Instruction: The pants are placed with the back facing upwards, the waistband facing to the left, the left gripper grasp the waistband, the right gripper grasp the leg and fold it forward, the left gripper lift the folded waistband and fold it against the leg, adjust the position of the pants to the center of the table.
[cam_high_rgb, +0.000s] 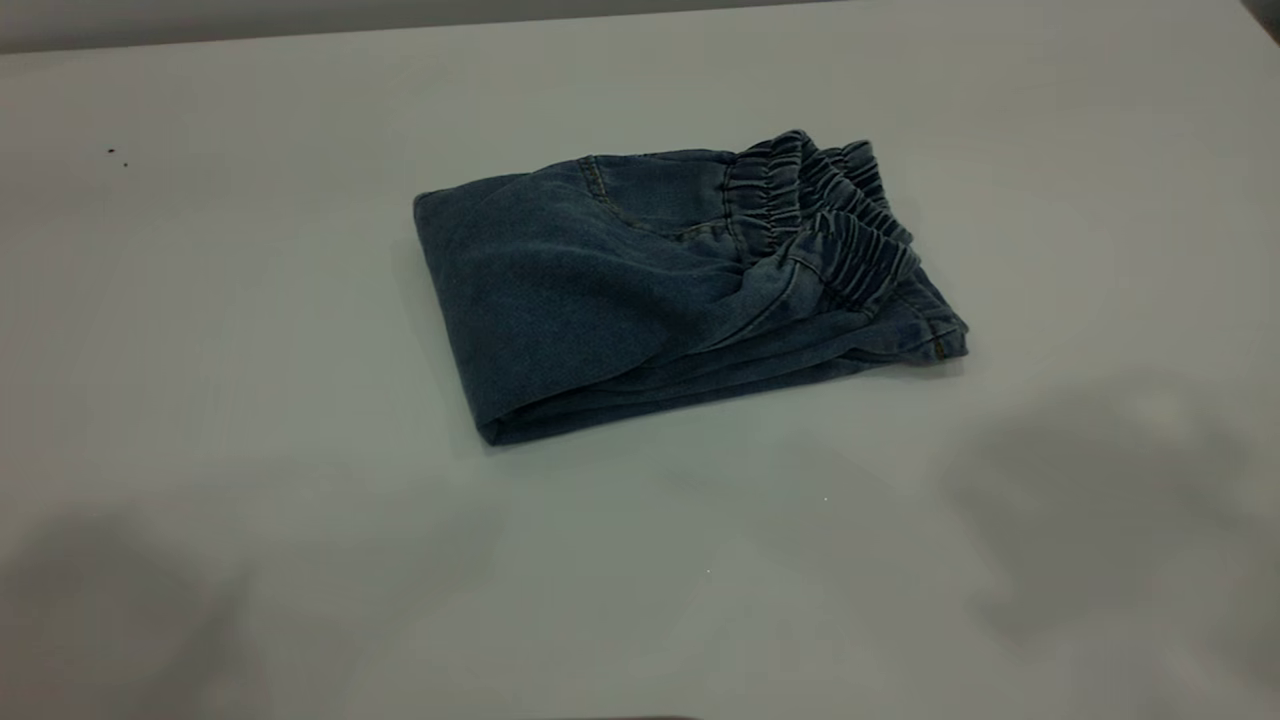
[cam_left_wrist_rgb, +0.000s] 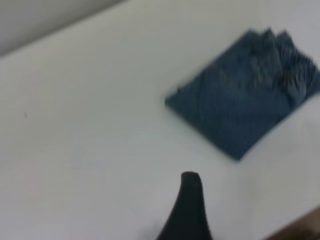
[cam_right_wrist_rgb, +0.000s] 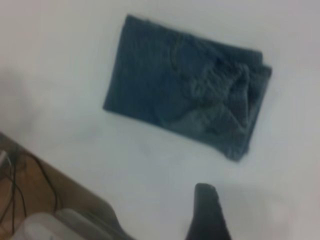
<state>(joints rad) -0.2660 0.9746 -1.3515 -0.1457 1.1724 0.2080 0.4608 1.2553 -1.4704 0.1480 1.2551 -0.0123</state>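
Observation:
The pants lie folded into a compact blue denim rectangle near the middle of the white table. The gathered waistband rests on top at the bundle's right end, over the leg, whose hem edge peeks out beneath it. Neither gripper appears in the exterior view. In the left wrist view the pants lie far from my left gripper, of which one dark finger shows with bare table beside it. My right gripper likewise hangs clear of the pants, one finger showing.
Soft arm shadows fall on the table's front left and front right. The right wrist view shows the table's edge with cables and a pale housing beyond it.

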